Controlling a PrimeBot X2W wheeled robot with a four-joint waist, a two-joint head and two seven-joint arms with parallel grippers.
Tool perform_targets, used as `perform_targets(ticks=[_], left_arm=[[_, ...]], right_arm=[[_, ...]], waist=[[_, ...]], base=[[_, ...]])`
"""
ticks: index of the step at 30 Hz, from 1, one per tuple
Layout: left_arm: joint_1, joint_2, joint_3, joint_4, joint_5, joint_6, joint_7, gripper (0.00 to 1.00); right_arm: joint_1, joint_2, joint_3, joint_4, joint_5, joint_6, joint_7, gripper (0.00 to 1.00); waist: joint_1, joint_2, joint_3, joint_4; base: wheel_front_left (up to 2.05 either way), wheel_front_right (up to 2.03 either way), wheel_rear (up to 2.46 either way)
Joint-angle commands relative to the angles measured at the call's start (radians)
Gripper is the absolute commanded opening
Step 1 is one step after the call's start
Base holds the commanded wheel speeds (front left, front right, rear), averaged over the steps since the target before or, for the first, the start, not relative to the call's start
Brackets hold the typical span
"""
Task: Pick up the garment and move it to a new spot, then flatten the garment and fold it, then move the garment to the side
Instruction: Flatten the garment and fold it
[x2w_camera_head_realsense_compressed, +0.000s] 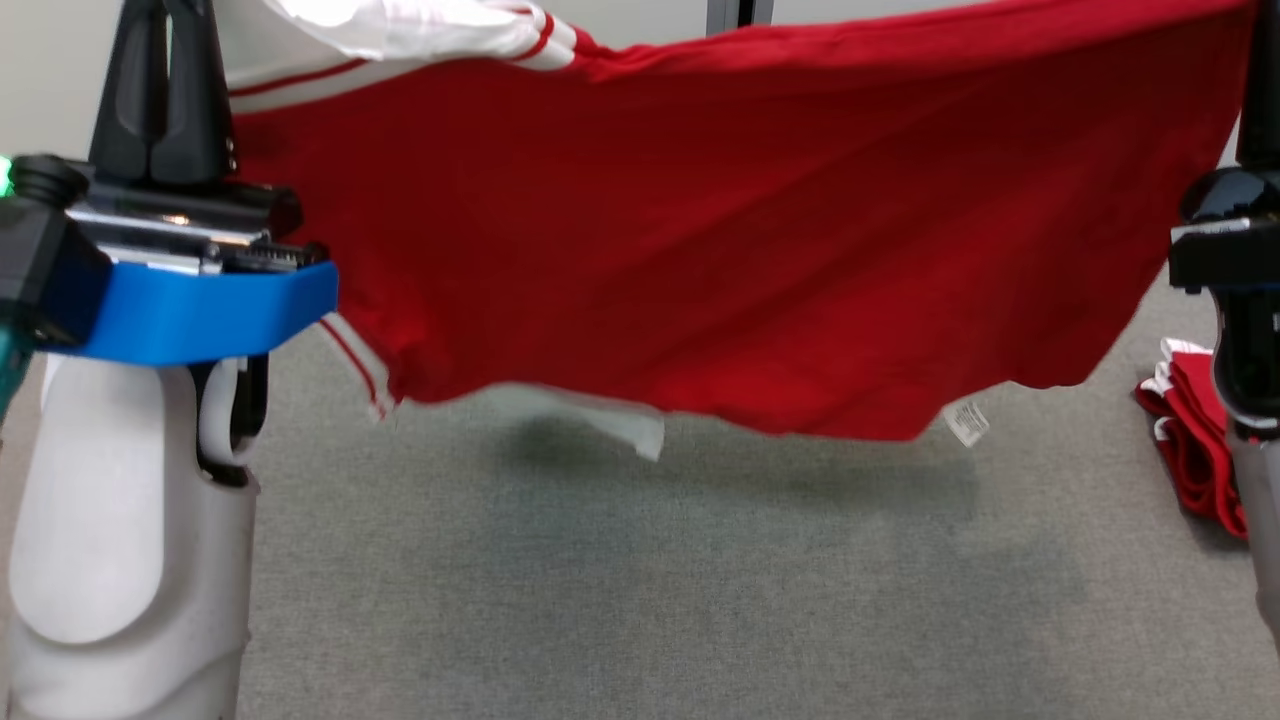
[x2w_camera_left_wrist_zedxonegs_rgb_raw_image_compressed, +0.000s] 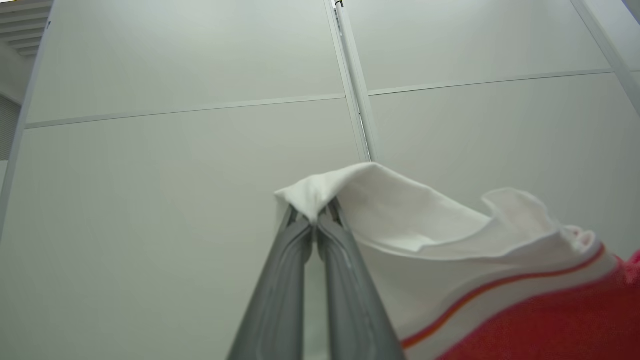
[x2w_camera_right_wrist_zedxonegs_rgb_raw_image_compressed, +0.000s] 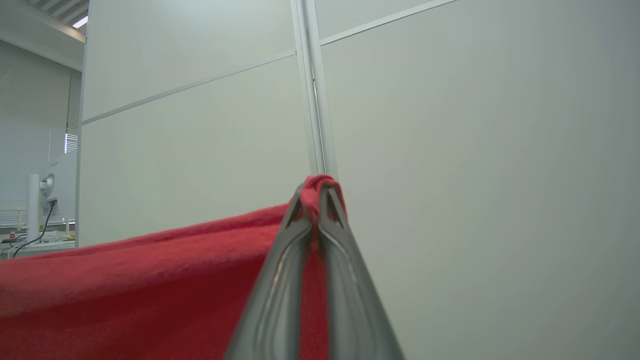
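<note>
across the top of the head view the red garment (x2w_camera_head_realsense_compressed: 720, 220) hangs spread wide, clear above the grey cloth-covered table top. the left hand (x2w_camera_left_wrist_zedxonegs_rgb_raw_image_compressed: 315, 222) is pinched tight on a white corner at centre frame of its wrist view; the right hand (x2w_camera_right_wrist_zedxonegs_rgb_raw_image_compressed: 316, 197) is clamped on a red edge. it looks light, soft and limp, sagging in the middle, so thin corner pinches may slip; hems and corners seem the best holds for laying it flat.
</note>
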Motion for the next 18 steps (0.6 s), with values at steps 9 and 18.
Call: perform_targets(ticks=[9, 18], left_arm=[[-0.203, -0.011, -0.039, 0.117, 0.044, 0.017, 0.014, 0.00], [-0.506, -0.031, -0.034, 0.292, 0.096, 0.077, -0.002, 0.00]], right_arm=[[-0.214, -0.031, 0.035, 0.152, -0.028, 0.000, -0.003, 0.00], [-0.493, -0.002, -0.061, 0.219, -0.160, 0.000, -0.003, 0.00]], waist=[[0.0001, 0.0000, 0.160, 0.019], [0.0001, 0.0000, 0.334, 0.019]], base=[[0.00, 0.00, 0.00], [0.00, 0.00, 0.00]])
